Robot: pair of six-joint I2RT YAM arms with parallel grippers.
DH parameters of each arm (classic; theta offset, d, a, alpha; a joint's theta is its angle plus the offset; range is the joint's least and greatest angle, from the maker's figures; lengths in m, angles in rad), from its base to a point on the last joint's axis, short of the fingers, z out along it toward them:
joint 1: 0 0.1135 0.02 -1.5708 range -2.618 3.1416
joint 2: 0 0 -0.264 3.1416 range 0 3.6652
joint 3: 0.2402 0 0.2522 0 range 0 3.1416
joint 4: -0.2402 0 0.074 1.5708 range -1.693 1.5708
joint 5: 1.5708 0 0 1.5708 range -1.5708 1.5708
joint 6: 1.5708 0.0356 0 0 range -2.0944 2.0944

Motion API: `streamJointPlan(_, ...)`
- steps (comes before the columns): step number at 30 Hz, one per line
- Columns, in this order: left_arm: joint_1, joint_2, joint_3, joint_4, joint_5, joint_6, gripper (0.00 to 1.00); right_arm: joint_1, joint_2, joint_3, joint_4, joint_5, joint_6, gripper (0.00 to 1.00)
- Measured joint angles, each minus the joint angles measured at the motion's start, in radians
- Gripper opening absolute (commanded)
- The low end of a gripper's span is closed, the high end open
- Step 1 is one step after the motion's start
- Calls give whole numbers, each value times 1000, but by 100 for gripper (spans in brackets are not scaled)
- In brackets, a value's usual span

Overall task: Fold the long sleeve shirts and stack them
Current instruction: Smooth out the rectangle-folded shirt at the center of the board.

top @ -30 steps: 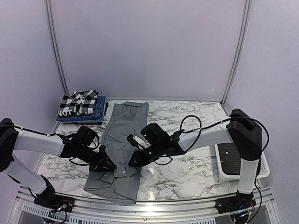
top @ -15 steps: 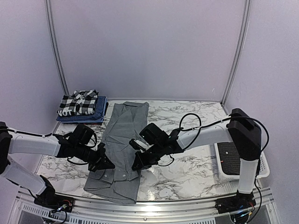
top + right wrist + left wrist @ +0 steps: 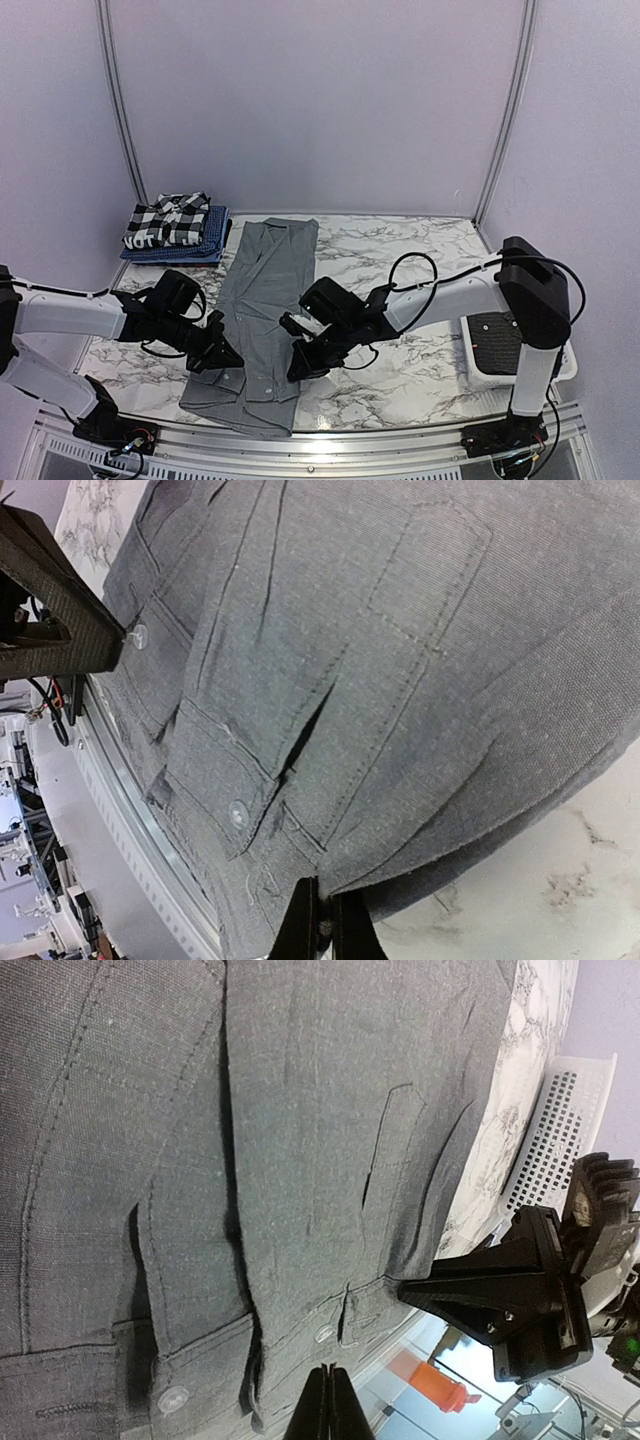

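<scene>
Top external: grey shirt (image 3: 262,295) lies on the bench (image 3: 420,250). Left claw (image 3: 231,358) is shut above the shirt and right claw (image 3: 298,368) pinches its side edge.

One grey shirt (image 3: 265,280), one checked shirt (image 3: 168,220), one blue shirt (image 3: 212,234), two grippers, left gripper (image 3: 228,362), right gripper (image 3: 297,371), one basket (image 3: 566,366), one table (image 3: 400,250)
</scene>
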Motion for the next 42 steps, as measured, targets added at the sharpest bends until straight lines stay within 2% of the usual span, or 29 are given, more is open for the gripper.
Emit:
streamJointPlan(3,0,-2,13,-16,-16,20,1,1,-1,-18,4,10,3,3)
streamJointPlan(7,4,2,79,-55,-59,73,2,1,-2,-18,0,35,-2,31)
streamJointPlan(11,42,38,209,-77,-127,153,2,-2,-8,7,-31,81,-36,44)
streamJointPlan(16,100,134,356,-81,-222,246,0,-59,-53,53,-50,122,-85,44)
streamJointPlan(23,165,407,529,-50,-264,341,0,-233,-23,209,22,135,-143,43)
streamJointPlan(33,247,670,691,-24,-233,396,0,-378,281,434,279,-39,-115,39)
streamJointPlan(42,247,717,699,7,-225,386,0,-461,470,493,452,-201,-13,36)
